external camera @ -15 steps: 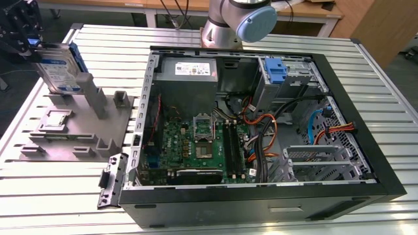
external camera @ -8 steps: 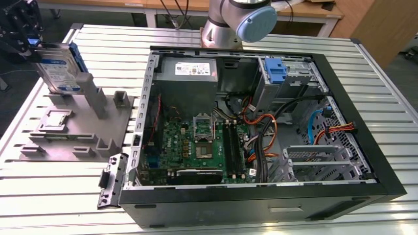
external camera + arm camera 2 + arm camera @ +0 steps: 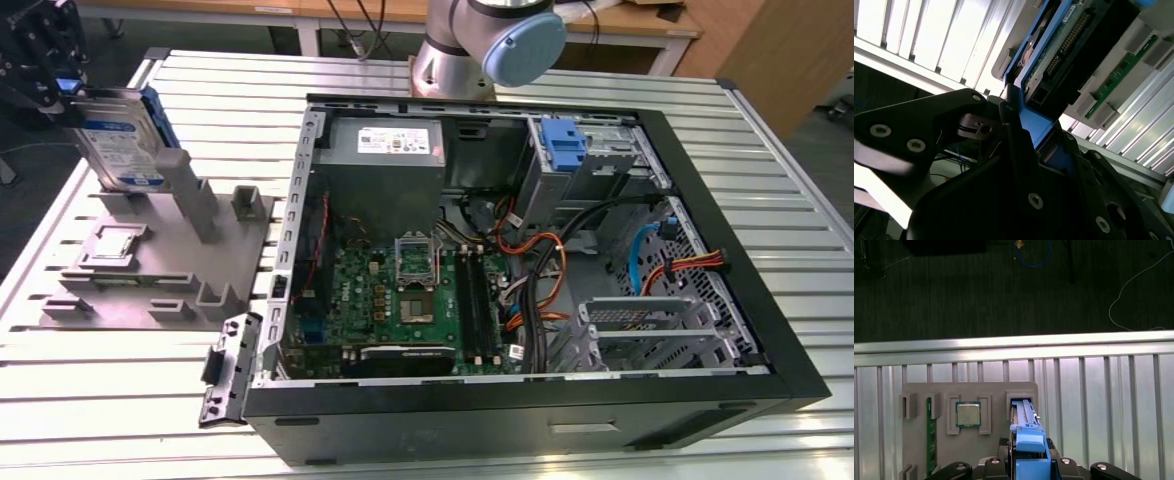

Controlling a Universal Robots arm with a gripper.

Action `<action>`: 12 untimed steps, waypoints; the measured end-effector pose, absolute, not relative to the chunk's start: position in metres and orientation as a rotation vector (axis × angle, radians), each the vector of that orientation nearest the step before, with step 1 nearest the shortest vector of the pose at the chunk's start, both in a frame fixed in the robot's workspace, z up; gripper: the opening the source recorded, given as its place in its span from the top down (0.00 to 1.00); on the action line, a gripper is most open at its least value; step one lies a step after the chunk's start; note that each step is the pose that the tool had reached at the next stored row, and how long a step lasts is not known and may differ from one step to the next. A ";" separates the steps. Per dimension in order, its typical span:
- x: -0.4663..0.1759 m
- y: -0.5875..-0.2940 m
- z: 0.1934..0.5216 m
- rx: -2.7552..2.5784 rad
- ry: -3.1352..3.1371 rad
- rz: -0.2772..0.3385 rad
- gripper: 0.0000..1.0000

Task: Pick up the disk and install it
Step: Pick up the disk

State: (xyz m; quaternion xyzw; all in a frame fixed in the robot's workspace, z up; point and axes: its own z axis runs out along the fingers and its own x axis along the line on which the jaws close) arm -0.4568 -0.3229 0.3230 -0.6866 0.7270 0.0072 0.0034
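**Exterior view:** The gripper (image 3: 64, 92) is seen on the exterior view's left, at 10 o'clock from the case (image 3: 507, 420), above the grey plate (image 3: 167, 270). It is clamped on the top edge of the disk (image 3: 118, 140). The disk is held on edge, near upright and slightly tilted, with its label turned toward the camera and its blue bracket along the far edge. Its lower end is at a slot at the back of the plate; whether it is seated or just clear cannot be told. The plate is laid on the slatted table (image 3: 120, 400), just beside the case at its 9 o'clock. The case is laid on its side, open. Inside it, the power supply (image 3: 387, 140) is at 11 o'clock, the blue carrier (image 3: 567, 150) stands upright at 1 o'clock, and the motherboard (image 3: 400, 300) is at 7 o'clock. The arm base (image 3: 467, 45) is seen at 12 o'clock, beyond the case.

**Second wrist view:** The black fingers (image 3: 1013, 115) are closed on the blue bracket, with blue plastic pinched between them. The disk's underside is seen past the fingertips, showing its green board and connector pins.

**First wrist view:** The disk is viewed edge-on, with its bracket flanked by the gripper body. Its far end is at a pocket in the plate. A CPU (image 3: 968, 414) is seated in the next pocket, just beside the disk. A RAM stick (image 3: 930, 432) is slotted beyond it, so the CPU lies between the stick and the disk.
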 end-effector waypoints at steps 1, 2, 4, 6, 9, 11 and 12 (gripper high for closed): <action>-0.457 -0.323 0.323 -2.152 2.279 0.023 0.64; -0.457 -0.323 0.323 -2.152 2.279 0.023 0.64; -0.457 -0.323 0.324 -2.152 2.279 0.023 0.64; -0.457 -0.323 0.324 -2.152 2.279 0.023 0.64; -0.457 -0.323 0.325 -2.153 2.279 0.023 0.64; -0.457 -0.323 0.325 -2.152 2.279 0.023 0.64; -0.457 -0.323 0.326 -2.152 2.279 0.023 0.64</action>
